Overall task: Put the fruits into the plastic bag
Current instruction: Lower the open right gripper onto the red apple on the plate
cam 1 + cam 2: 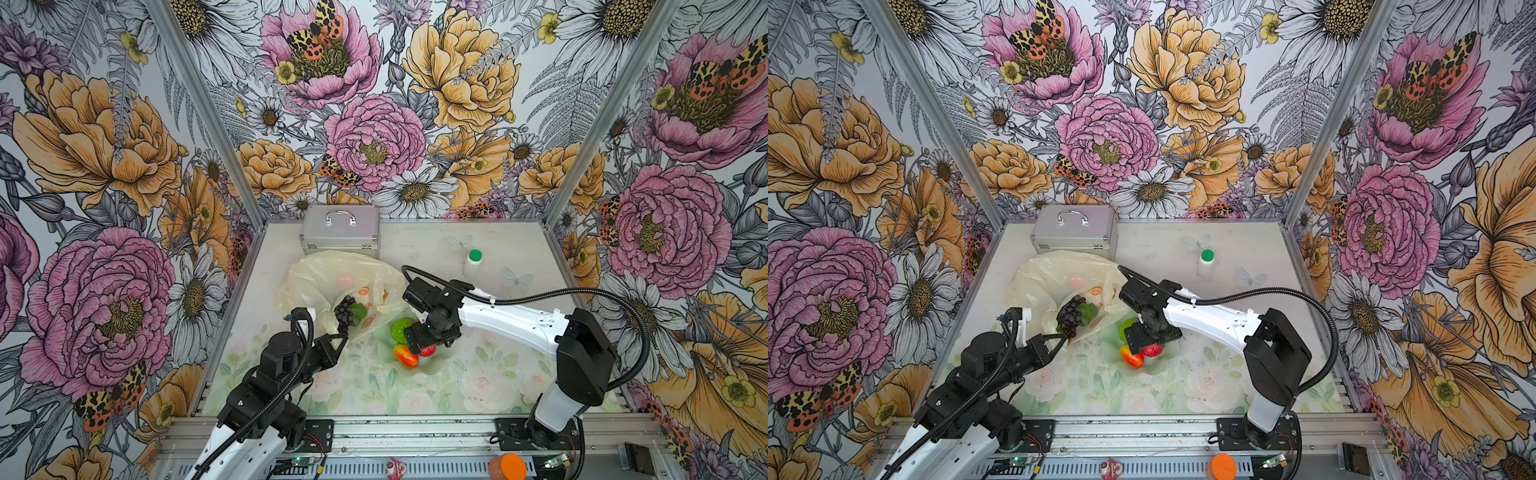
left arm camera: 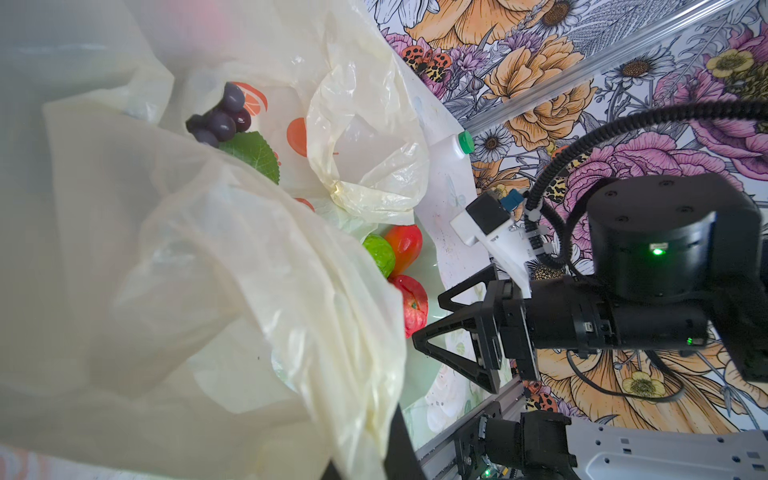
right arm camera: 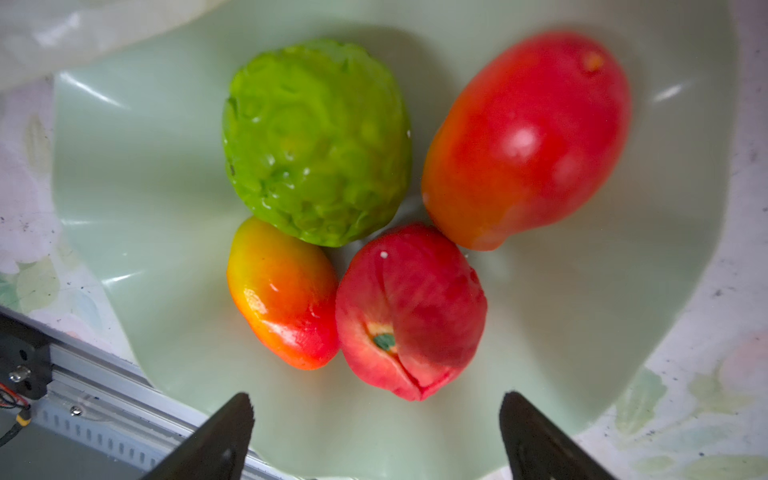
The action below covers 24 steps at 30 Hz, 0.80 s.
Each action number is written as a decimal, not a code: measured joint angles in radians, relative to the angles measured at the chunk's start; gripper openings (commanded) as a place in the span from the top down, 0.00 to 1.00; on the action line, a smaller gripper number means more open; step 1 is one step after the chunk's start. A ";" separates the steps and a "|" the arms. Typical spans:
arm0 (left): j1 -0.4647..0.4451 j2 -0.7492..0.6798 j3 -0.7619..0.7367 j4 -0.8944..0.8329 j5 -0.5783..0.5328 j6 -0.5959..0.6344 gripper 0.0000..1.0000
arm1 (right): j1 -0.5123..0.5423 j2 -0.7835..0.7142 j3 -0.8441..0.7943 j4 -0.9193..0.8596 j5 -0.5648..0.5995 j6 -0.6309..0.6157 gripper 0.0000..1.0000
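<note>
Thin crinkly translucent plastic bag (image 1: 324,274); glossy bumpy lime-green ball (image 3: 316,141); smooth dish (image 3: 145,166); brushed-metal case (image 1: 340,227).

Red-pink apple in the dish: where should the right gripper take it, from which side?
Probably straight down with the open right gripper. Close across the round middle of the red-pink apple; its stem end faces mostly up. One finger lands on bare pale green dish; the other must slip into the seam against the small mango, which touches it and will likely be nudged.

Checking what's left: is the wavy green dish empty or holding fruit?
Holding fruit: four lie in the dish: a bumpy green ball, a large mango, a small mango and an apple.
</note>
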 measured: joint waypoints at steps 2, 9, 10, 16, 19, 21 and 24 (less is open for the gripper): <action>0.000 0.000 0.000 0.000 0.000 0.000 1.00 | 0.000 0.011 0.000 -0.007 0.006 0.003 0.09; 0.000 0.000 0.000 0.000 -0.003 0.000 1.00 | 0.000 0.050 0.014 -0.017 0.020 0.017 0.11; 0.000 0.000 0.000 0.000 -0.003 0.000 1.00 | 0.000 0.054 0.019 -0.017 0.023 0.019 0.11; -0.002 0.000 0.000 0.000 -0.004 0.000 1.00 | 0.000 0.085 0.038 -0.016 0.033 0.022 0.14; -0.006 0.000 0.000 0.000 -0.004 0.000 1.00 | 0.000 0.113 0.038 -0.017 0.037 0.024 0.18; -0.007 0.000 0.000 0.000 -0.006 0.000 1.00 | 0.000 0.126 0.039 -0.017 0.040 0.024 0.23; -0.012 0.000 0.000 -0.002 -0.010 0.000 1.00 | 0.000 0.129 0.042 -0.016 0.041 0.027 0.28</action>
